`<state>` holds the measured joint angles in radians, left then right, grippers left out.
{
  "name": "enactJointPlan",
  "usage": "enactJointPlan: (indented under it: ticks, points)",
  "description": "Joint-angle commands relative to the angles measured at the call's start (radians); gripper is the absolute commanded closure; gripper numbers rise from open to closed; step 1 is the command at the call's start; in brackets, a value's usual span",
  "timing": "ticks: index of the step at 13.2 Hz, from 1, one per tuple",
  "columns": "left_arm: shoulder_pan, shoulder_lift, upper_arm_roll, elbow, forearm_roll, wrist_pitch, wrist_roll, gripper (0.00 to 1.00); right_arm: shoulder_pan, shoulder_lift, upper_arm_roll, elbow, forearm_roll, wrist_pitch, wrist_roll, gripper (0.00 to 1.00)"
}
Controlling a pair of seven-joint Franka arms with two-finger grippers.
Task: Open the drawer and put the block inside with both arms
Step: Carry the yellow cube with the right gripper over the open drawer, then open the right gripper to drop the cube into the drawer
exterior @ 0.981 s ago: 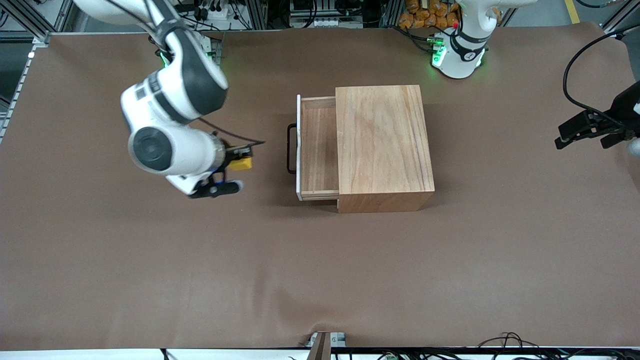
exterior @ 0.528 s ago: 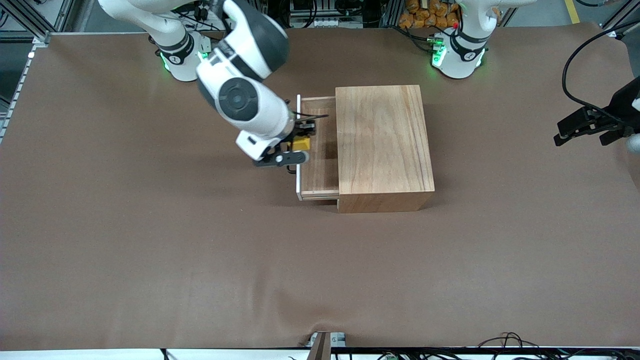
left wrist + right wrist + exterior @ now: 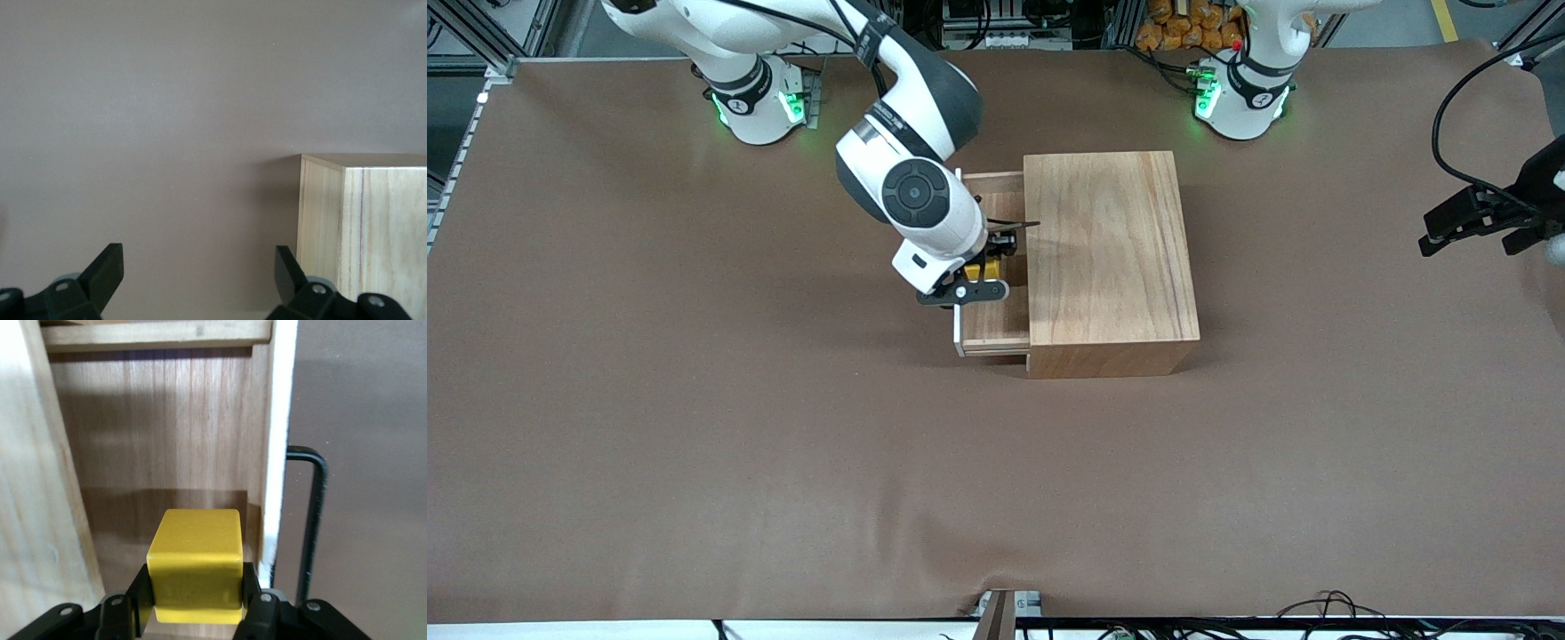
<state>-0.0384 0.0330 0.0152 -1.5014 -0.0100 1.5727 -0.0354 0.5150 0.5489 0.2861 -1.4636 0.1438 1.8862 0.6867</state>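
Note:
The drawer [image 3: 996, 333] is pulled out of the light-wood cabinet [image 3: 1107, 258] toward the right arm's end of the table. Its white front panel [image 3: 279, 447] and black handle [image 3: 313, 520] show in the right wrist view. My right gripper [image 3: 985, 268] is shut on the yellow block [image 3: 976, 269] and holds it over the open drawer's wooden floor [image 3: 160, 460]. The block [image 3: 195, 563] sits between the two black fingers. My left gripper [image 3: 1485, 222] is open and empty, up over the left arm's end of the table; its fingers [image 3: 100, 273] frame bare table beside the cabinet [image 3: 363, 230].
The brown table covering [image 3: 783, 444] stretches all round the cabinet. A black cable [image 3: 1449, 107] loops above the left gripper. The arms' green-lit bases [image 3: 751, 102] stand along the table's edge farthest from the front camera.
My right arm has carried the yellow block from over the bare table to over the open drawer. The left gripper has barely moved.

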Motion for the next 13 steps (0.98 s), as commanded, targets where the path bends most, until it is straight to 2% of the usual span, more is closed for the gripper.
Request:
enactJointPlan:
  ticks: [1,2,4,6,8,13]
  points:
    - [0.018,-0.038,-0.017,-0.028,0.022,0.000,0.022,0.00,0.010,0.005,0.004,0.006,-0.027,-0.001,0.048,0.20]
    - [0.018,-0.038,-0.017,-0.028,0.021,0.000,0.022,0.00,0.004,0.003,0.005,0.014,-0.023,-0.002,0.051,0.00]
    - [0.018,-0.038,-0.017,-0.028,0.022,0.000,0.022,0.00,-0.015,-0.027,0.013,0.029,-0.015,-0.027,0.050,0.00]
    - [0.018,-0.039,-0.017,-0.028,0.022,0.000,0.022,0.00,-0.056,-0.041,0.025,0.110,-0.018,-0.094,0.045,0.00]
    - [0.018,-0.039,-0.017,-0.028,0.022,-0.006,0.022,0.00,-0.137,-0.035,0.027,0.213,-0.007,-0.177,0.034,0.00]
    - [0.018,-0.041,-0.018,-0.028,0.021,-0.017,0.022,0.00,-0.390,-0.067,0.053,0.325,-0.010,-0.329,0.036,0.00]
